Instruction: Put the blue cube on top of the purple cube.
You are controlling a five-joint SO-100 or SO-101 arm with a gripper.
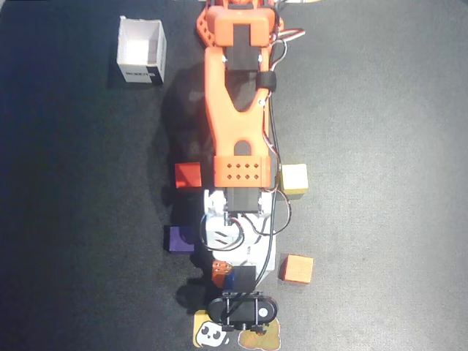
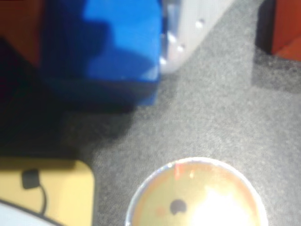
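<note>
End effector [image 2: 101,52] clamped on the blue cube [image 2: 117,42], which fills the upper left of the wrist view, just above the dark surface [image 2: 207,117]. Overhead view: arm [image 1: 238,110] runs down the frame's centre; blue cube hidden under it. Purple cube [image 1: 178,239] sits left of centre, beside the wrist. Red cube [image 1: 188,175] above it; yellow cube [image 1: 294,178] right of arm; orange cube [image 1: 296,269] lower right. White box [image 1: 141,50] upper left.

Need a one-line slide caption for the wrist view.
Wrist view: blue cube close against a pale gripper finger, above grey mat.
</note>
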